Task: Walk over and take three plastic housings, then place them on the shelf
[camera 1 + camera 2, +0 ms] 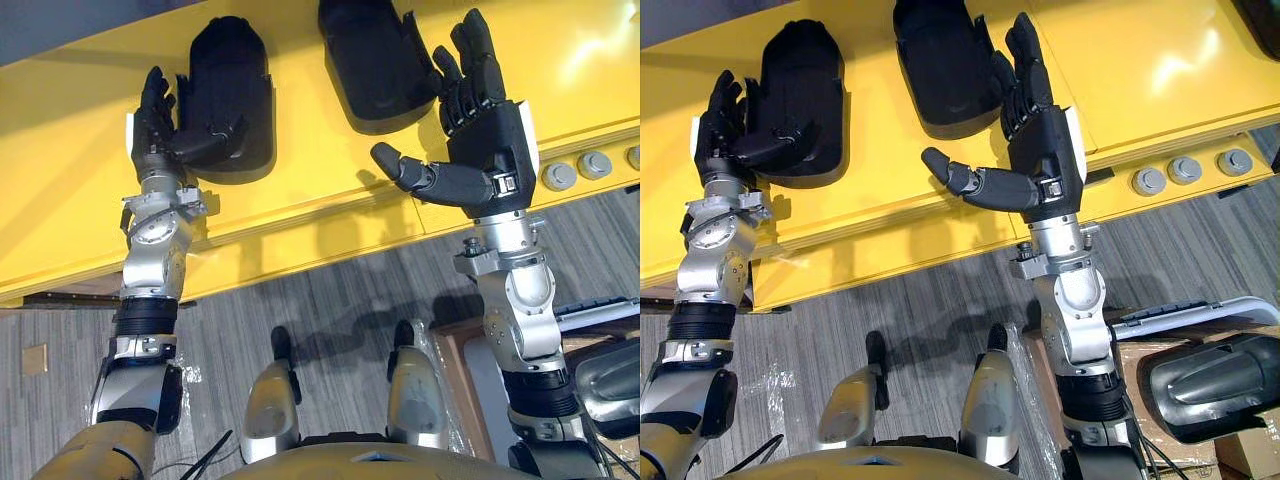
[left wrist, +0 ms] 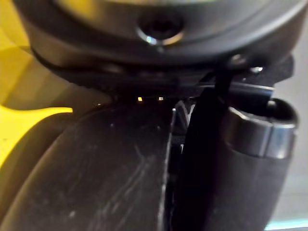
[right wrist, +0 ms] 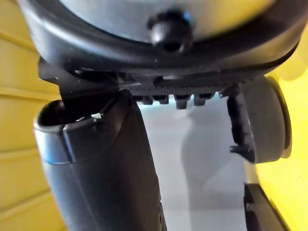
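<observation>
Two black plastic housings lie on the yellow shelf (image 1: 300,205). My left hand (image 1: 155,125) is at the left housing (image 1: 235,80), with its thumb laid across the near left corner and its fingers along the left edge, not gripping it. The left wrist view has this housing (image 2: 96,173) close under the thumb (image 2: 250,168). My right hand (image 1: 490,130) hovers open beside the right edge of the right housing (image 1: 365,60), fingers straight and thumb spread wide, holding nothing. A third black housing (image 1: 1205,385) lies low at the right, off the shelf.
Three grey round knobs (image 1: 1185,170) sit along the shelf's front edge at the right. A brown box (image 1: 1240,455) and a grey bar (image 1: 1200,312) stand by the third housing. Grey plank floor (image 1: 330,290) runs below the shelf's front.
</observation>
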You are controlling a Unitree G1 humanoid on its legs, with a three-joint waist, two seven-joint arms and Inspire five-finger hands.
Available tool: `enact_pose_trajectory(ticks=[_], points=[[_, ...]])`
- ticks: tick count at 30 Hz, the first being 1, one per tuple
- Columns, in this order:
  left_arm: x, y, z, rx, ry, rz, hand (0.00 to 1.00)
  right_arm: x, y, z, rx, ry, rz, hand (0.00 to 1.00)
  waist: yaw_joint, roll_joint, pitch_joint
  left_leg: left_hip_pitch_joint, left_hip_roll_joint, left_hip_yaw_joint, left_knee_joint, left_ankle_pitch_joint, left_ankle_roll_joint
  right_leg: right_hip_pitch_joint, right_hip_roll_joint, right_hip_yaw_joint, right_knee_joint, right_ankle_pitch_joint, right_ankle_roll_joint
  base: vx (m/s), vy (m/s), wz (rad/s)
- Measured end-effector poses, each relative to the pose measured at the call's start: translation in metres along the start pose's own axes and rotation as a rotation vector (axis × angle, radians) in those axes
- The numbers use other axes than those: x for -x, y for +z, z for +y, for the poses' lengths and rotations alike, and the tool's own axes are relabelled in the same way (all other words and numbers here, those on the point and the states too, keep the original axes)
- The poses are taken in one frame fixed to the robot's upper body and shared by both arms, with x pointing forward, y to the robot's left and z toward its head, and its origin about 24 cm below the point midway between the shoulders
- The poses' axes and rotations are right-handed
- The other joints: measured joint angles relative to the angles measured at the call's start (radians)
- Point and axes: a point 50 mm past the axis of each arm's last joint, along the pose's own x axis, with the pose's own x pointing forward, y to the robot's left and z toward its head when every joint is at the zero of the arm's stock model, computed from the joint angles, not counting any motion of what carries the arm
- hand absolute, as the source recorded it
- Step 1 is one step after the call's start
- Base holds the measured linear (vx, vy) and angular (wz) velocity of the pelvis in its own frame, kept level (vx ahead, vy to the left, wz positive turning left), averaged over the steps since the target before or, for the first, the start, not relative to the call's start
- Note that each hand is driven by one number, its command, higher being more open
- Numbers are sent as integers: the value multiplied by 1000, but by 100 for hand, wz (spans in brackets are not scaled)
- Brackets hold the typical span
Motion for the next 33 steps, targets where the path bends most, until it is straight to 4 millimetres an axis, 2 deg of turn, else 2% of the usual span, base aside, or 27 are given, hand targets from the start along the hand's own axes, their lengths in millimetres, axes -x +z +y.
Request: enact_pose_trajectory(ticks=[4, 7, 10, 14, 16, 17, 22, 24, 26, 28, 33], points=[[3, -6, 4, -5, 19, 21, 100, 6, -3, -1, 22, -12, 29, 100, -7, -2, -8, 33, 0, 18, -26, 2, 4, 38, 5, 3, -53, 24, 8, 19, 14, -8], [10, -16, 8, -7, 27, 50, 100, 16, -9, -1, 26, -32, 67, 100, -12, -7, -51, 54, 0, 26, -58, 8, 6, 59, 10, 2, -94, 41, 12, 66, 15, -6], [30, -35, 11, 0, 29, 110, 100, 26, -12, 0, 5, -81, 80, 100, -15, -21, -111, 104, -1, 38, -98, 9, 5, 115, 16, -3, -155, 58, 18, 89, 19, -6], [63, -44, 3, 76, 11, 142, 100, 31, -14, 3, 19, -116, 74, 100, -11, -44, -164, 137, -2, 37, -123, 9, 5, 165, 18, -21, -203, 68, 21, 80, 16, 5], [79, -40, -3, 97, 22, 119, 100, 31, -14, 5, 50, -119, 77, 100, -5, -53, -180, 151, -2, 36, -125, 8, 4, 187, 18, -27, -216, 71, 21, 29, 6, 8], [86, -33, -5, 67, 36, 75, 100, 31, -15, 5, 102, -122, 84, 100, -1, -53, -182, 162, -2, 28, -126, 8, 4, 209, 18, -39, -223, 72, 21, 9, 1, 12], [93, -16, -3, -48, 111, -58, 100, 31, -17, 6, 149, -116, 104, 100, 19, -29, -242, 166, -2, 13, -133, 8, 3, 237, 19, -63, -244, 76, 21, -25, 0, 12], [94, -9, -2, -50, 135, -119, 100, 27, -27, 5, 140, -104, 141, 100, 21, -27, -274, 166, -2, -3, -138, 12, 2, 250, 20, -79, -253, 77, 20, -12, -6, 21], [96, 3, -4, -69, 147, -187, 100, 19, -42, 5, 113, -91, 196, 100, 25, -28, -280, 167, -2, -21, -140, 18, 2, 268, 21, -98, -258, 79, 19, -31, -10, 21], [98, 9, -6, -86, 157, -227, 100, 14, -53, 4, 91, -90, 249, 100, 45, -24, -283, 165, -1, -34, -148, 25, 1, 274, 23, -112, -262, 80, 17, -44, -13, 24], [106, 2, 2, -126, 177, -210, 100, 7, -81, 4, 90, -100, 388, 100, 88, -19, -306, 135, -1, -85, -167, 56, -1, 279, 28, -164, -275, 87, 13, -14, -14, 28]])
